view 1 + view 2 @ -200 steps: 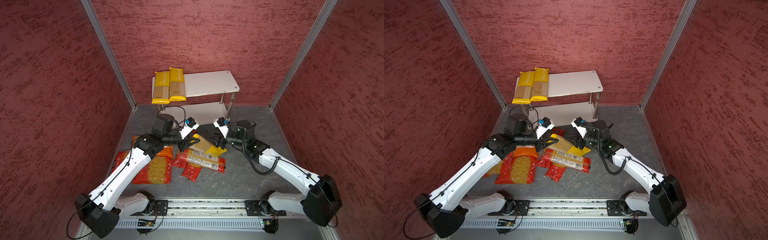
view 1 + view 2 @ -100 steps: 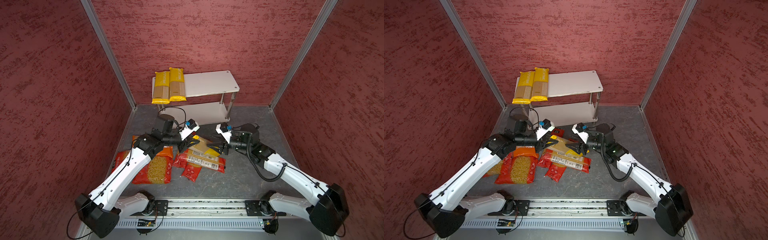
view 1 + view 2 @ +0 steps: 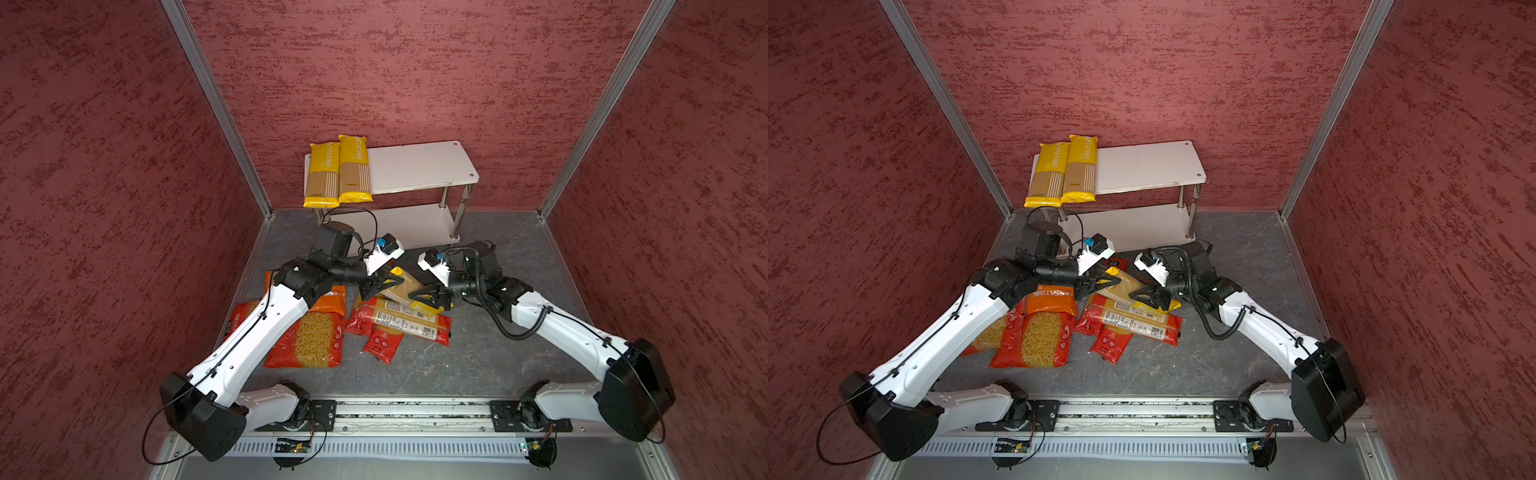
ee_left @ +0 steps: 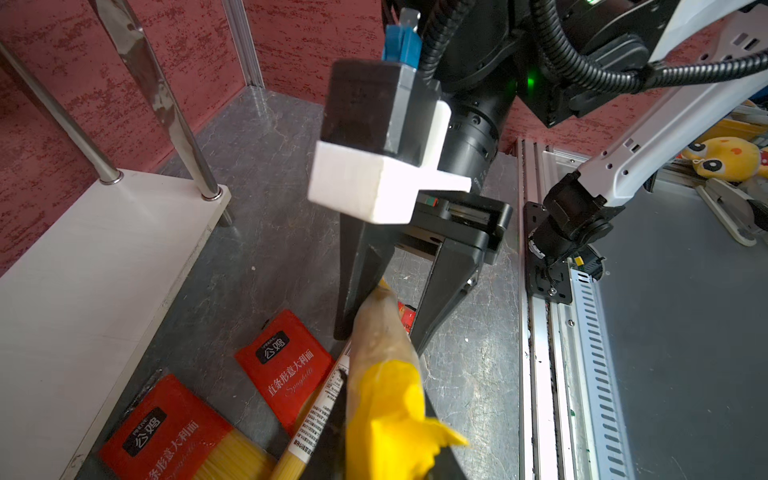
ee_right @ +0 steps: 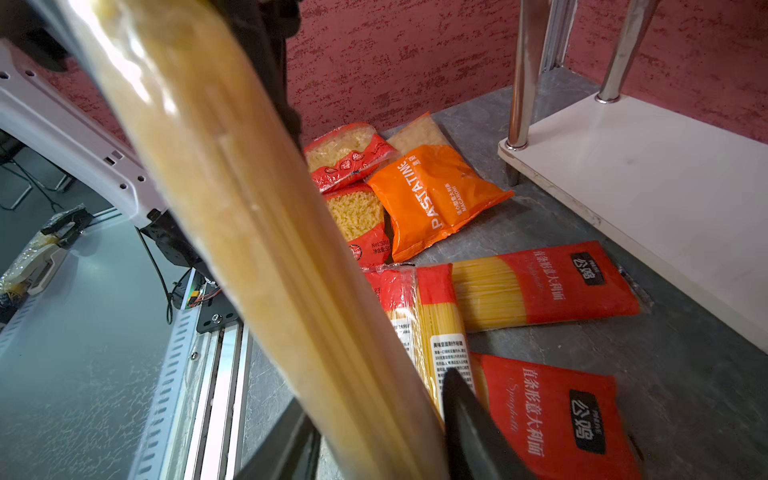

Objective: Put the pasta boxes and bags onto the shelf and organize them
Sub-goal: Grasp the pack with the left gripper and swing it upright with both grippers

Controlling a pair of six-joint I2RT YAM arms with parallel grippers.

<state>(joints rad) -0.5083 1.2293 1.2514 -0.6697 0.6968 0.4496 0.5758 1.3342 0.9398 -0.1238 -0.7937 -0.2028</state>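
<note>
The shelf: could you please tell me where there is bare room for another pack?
Top board: bare from the two yellow packs to its right end. Lower board: bare where visible. Crowded: the floor in front, with red bags, left gripper and right gripper at a third yellow pack.

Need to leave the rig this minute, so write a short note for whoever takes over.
Left gripper: shut on one end of the third yellow pack, raised above the pile.
Right gripper: jaws around the pack's other end; I cannot tell whether they are clamped.
Shelf: two yellow packs lie side by side at the top board's left end, overhanging its front edge.
Floor: three red spaghetti bags and three short-pasta bags lie in front of the shelf.
Done: two of nine shelved.
Left: the held pack, then the six on the floor.
</note>
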